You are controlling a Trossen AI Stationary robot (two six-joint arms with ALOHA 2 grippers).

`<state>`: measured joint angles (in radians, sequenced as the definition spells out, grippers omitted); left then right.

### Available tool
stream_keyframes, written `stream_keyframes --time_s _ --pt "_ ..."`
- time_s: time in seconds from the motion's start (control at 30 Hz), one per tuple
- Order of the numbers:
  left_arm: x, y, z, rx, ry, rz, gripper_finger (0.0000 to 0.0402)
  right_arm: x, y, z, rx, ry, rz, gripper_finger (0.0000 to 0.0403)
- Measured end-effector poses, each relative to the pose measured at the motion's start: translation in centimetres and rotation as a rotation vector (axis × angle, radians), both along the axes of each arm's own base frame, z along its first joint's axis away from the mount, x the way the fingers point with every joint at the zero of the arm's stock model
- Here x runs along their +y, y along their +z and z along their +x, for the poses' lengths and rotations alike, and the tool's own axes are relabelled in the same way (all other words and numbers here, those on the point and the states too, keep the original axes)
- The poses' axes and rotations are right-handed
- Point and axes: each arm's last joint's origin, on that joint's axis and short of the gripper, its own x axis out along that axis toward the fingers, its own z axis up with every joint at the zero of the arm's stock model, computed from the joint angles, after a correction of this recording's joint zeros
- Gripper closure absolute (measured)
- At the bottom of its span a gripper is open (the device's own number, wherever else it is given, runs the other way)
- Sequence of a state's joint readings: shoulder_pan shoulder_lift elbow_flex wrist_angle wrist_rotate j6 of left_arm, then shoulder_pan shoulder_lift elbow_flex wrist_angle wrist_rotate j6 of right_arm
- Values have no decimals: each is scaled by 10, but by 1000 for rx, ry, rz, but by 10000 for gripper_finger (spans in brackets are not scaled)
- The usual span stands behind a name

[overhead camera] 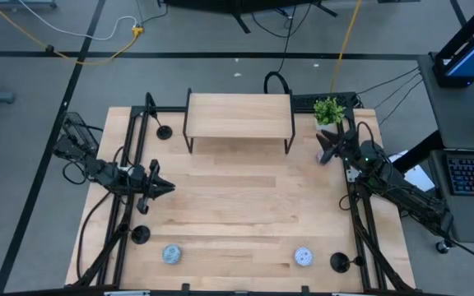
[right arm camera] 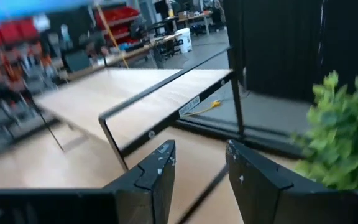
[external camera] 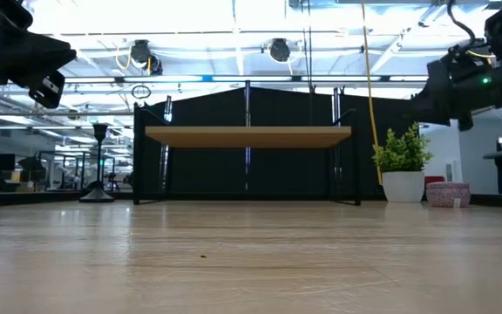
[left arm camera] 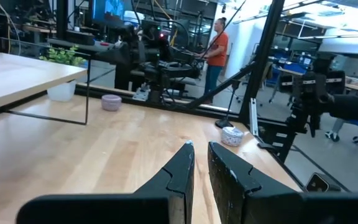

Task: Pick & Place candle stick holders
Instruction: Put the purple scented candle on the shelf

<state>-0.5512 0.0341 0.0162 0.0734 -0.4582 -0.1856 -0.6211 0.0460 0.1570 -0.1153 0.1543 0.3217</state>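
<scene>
Left gripper [left arm camera: 201, 163] jaws nearly together, right gripper [right arm camera: 199, 163] jaws apart, both empty. Candle stick holders [overhead camera: 164, 131] near shelf [overhead camera: 239, 114]: light, rigid, tippy; pinch the stem.

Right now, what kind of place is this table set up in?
It looks like a robotics lab or workshop. Two arms are mounted at a wooden table, cables trail across the grey floor, and beyond the table stand more benches with equipment, red storage bins and a person at work.

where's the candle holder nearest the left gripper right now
In the high view, that candle stick holder stands at the table's left edge, just in front of the left gripper, with the grey puck beside it.
</scene>
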Motion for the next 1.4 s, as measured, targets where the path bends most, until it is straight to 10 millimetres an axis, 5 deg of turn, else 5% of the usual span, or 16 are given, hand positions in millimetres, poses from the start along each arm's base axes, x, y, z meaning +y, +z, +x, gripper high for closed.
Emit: stream_keyframes --time_s 0.33,0.73,1.0,1.4 --pt "0 0 0 1 4 0 350 0 4 1 -185 0 139 268" --pt "1 0 0 1 22 -3 350 9 10 6 -198 356 105 268" --pt "1 0 0 1 23 -1 350 16 64 -3 -207 395 -32 303" --pt "1 0 0 1 24 9 350 13 123 2 114 376 255 392"
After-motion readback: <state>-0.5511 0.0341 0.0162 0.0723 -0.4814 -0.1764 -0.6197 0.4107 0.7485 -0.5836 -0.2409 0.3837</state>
